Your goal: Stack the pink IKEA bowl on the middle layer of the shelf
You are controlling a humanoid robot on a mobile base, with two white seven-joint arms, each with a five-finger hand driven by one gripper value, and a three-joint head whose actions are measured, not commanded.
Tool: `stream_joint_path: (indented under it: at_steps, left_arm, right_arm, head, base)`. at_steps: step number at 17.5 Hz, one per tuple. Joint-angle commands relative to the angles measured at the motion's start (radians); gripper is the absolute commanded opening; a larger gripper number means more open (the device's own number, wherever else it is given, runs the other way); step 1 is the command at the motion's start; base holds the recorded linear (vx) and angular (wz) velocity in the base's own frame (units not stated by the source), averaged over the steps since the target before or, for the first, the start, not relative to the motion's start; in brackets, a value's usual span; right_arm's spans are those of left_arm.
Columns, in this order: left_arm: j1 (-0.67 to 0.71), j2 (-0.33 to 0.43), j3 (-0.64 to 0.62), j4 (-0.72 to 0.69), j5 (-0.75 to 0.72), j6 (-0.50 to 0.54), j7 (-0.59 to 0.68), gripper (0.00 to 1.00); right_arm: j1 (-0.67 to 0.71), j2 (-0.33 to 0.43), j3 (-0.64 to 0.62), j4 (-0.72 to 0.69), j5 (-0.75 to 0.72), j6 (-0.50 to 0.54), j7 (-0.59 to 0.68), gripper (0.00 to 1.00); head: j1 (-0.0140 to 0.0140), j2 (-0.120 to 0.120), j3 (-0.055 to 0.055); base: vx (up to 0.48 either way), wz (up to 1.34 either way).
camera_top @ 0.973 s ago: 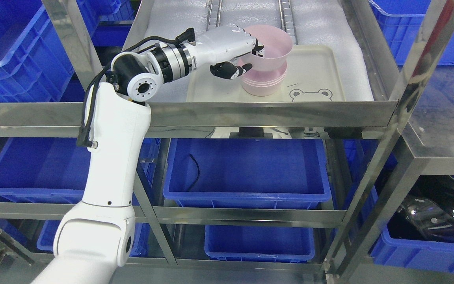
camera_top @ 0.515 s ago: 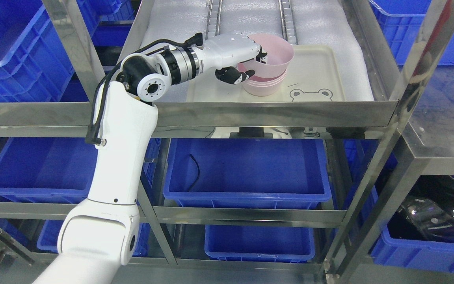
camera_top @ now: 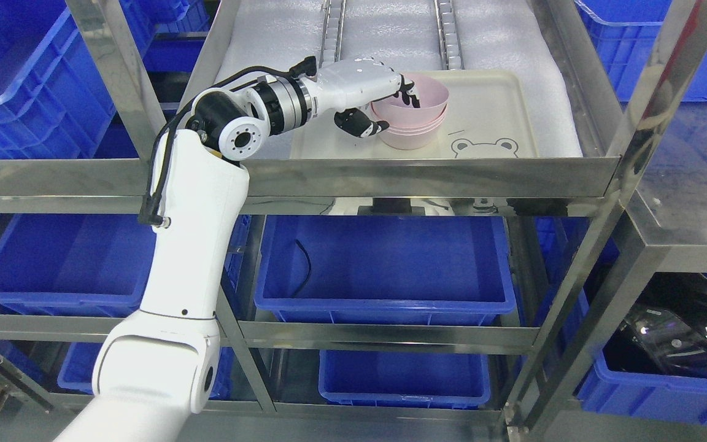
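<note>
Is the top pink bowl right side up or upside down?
Right side up: the top pink bowl shows its open hollow, nested in the stack on the tray.

You'll find no readable text, brand or number anywhere; the cream tray (camera_top: 488, 116) carries only a printed frog-face outline (camera_top: 484, 147) (a drawing, not lettering) near its front edge.

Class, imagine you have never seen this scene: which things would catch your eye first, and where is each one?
First, the white left robot hand on its long white jointed arm, rising from the lower left and letting go of the rim of a glossy pink plastic bowl. That bowl sits nested on a stack of matching pink bowls on a cream tray with a frog face, on the steel shelf. Below, deep blue plastic crates fill the lower levels.
</note>
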Motion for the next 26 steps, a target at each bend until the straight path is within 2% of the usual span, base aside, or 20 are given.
stream_joint_path:
  at_steps: [1,3,5,8,10,13,16,23,24,26]
  left_arm:
    - [0.000,0.012,0.055,0.001,0.009,-0.008,0.009,0.63]
    - [0.003,0.012,0.099,-0.055,0.070,-0.008,0.044,0.70]
    - [0.023,0.012,0.083,-0.100,0.290,0.003,0.050,0.74]
    - [0.079,0.012,-0.035,-0.161,0.609,0.017,0.050,0.81]
    - [0.202,0.012,-0.141,-0.252,0.761,0.026,0.055,0.81]
    - [0.413,0.012,-0.224,-0.373,0.803,-0.011,0.078,0.81]
    - [0.579,0.012,-0.276,-0.392,0.811,-0.175,0.078,0.81]
    - [0.855,0.012,-0.258,-0.378,0.835,-0.175,0.091,0.82]
    - [0.900,0.012,-0.231,-0.351,0.837,-0.175,0.111,0.83]
    - [1.001,0.012,-0.154,-0.247,0.837,-0.175,0.169,0.97]
  right_arm:
    - [0.021,-0.017,0.000,-0.017,0.000,0.000,-0.001,1.00]
    - [0.021,-0.017,0.000,-0.017,0.000,0.000,-0.001,1.00]
    - [0.021,-0.017,0.000,-0.017,0.000,0.000,-0.001,1.00]
    - [0.021,-0.017,0.000,-0.017,0.000,0.000,-0.001,1.00]
    - [0.021,-0.017,0.000,-0.017,0.000,0.000,-0.001,1.00]
    - [0.021,-0.017,0.000,-0.017,0.000,0.000,-0.001,1.00]
    - [0.021,-0.017,0.000,-0.017,0.000,0.000,-0.001,1.00]
    - [0.021,-0.017,0.000,-0.017,0.000,0.000,-0.001,1.00]
    - [0.021,-0.017,0.000,-0.017,0.000,0.000,-0.001,1.00]
    - [0.021,-0.017,0.000,-0.017,0.000,0.000,-0.001,1.00]
  head:
    - [0.0000,0.000,0.000]
    - [0.0000,0.000,0.000]
    - [0.0000,0.000,0.000]
    - [0.0000,0.000,0.000]
    - [0.0000,0.000,0.000]
    - [0.0000,0.000,0.000]
    - [0.0000,0.000,0.000]
    - [0.0000,0.000,0.000]
    - [0.0000,0.000,0.000]
    - [0.0000,0.000,0.000]
  base:
    - [0.000,0.00]
    - [0.000,0.00]
    - [0.000,0.00]
    - [0.000,0.00]
    - [0.000,0.00]
    - [0.000,0.00]
    - [0.000,0.00]
    - [0.000,0.00]
    - [0.000,0.00]
    - [0.000,0.00]
